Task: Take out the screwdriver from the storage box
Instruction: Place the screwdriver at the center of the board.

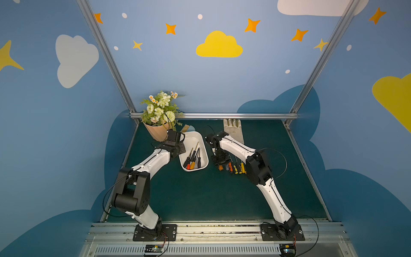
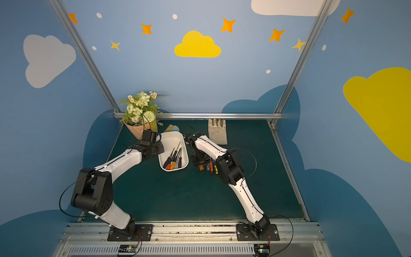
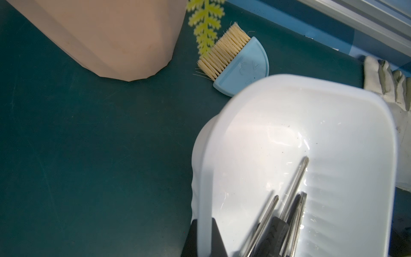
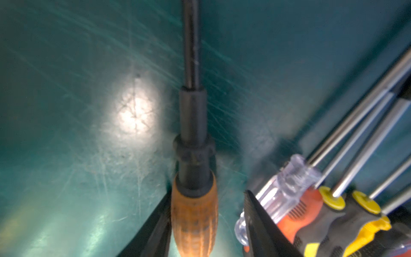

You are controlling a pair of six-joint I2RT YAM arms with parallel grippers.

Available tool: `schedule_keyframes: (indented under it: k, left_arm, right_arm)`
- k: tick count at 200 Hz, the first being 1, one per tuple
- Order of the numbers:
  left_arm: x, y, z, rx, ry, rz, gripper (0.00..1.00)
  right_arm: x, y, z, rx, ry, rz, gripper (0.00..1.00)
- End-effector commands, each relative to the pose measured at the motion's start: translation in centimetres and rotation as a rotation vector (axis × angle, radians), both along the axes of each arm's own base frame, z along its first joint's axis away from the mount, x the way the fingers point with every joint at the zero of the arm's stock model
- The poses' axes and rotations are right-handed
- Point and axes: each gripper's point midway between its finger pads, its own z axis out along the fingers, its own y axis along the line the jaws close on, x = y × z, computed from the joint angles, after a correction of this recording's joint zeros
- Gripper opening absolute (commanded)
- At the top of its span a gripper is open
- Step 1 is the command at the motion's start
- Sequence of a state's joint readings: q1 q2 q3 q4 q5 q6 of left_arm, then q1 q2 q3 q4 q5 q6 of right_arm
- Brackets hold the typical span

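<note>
A dark green mat (image 1: 200, 195) lies between blue cloud-painted walls (image 1: 222, 77). The left gripper (image 3: 204, 224) clamps the storage box (image 3: 311, 86) rim. To its right, the right gripper (image 4: 207, 194) stands released around an orange screwdriver (image 4: 193, 211) on the mat.

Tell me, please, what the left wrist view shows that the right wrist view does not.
Only the left wrist view: the box, its wall pinched by the left gripper, with screwdrivers inside, plus the pot, brush and glove. Only the right wrist view: the orange screwdriver lying on the mat between the open jaws of the right gripper, with other screwdrivers beside it. Both: the green mat and metal screwdriver shafts.
</note>
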State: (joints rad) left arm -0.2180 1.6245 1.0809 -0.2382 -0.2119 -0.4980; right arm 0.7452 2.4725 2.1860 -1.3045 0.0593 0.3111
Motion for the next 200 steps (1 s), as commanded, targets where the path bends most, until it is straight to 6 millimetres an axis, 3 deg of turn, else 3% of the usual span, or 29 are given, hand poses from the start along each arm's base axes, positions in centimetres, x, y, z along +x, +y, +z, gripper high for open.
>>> schedule_keyframes:
  k: [1,56,148,200]
  left_arm:
    - [1.2,-0.4,3.2,-0.046,-0.094,0.0,0.02]
    - [1.2,-0.4,3.3,-0.046,-0.095,0.0,0.02]
    - [1.2,-0.6,3.5,-0.056,-0.099,-0.003,0.02]
    - [1.2,-0.9,3.2,-0.069,-0.094,-0.016,0.02]
  right_arm:
    - [-0.5,1.1,1.5,0.053,-0.02,-0.001,0.55]
    - [0.0,2.4,3.9,0.121,-0.09,0.0,0.55]
    - [1.2,2.2,9.0,0.193,-0.263,-0.023,0.54]
    - [0.3,6.0,12.2,0.425,-0.245,0.018,0.52]
